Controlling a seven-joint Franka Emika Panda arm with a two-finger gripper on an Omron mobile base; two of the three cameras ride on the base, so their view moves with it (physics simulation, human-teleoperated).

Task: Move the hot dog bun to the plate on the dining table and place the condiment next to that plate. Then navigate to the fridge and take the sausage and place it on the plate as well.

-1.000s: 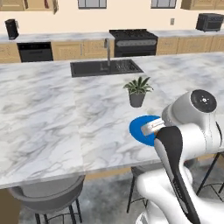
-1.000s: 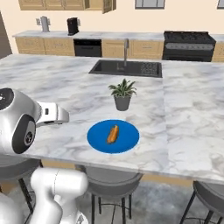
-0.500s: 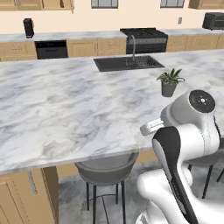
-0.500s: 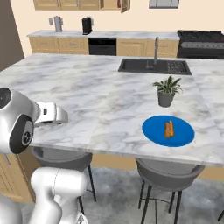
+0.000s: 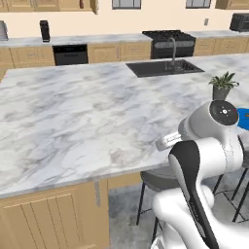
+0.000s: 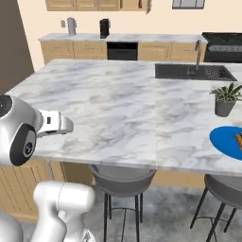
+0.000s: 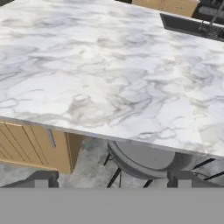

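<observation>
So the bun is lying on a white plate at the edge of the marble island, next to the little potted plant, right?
Not quite: the plate is bright blue, not white. The right base view shows the hot dog bun lying on it at the edge of the marble island, with the little potted plant close beside it.

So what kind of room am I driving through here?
A home kitchen, rendered: a marble island with an inset sink and stools, wooden cabinets and a black stove along the back wall.
</observation>
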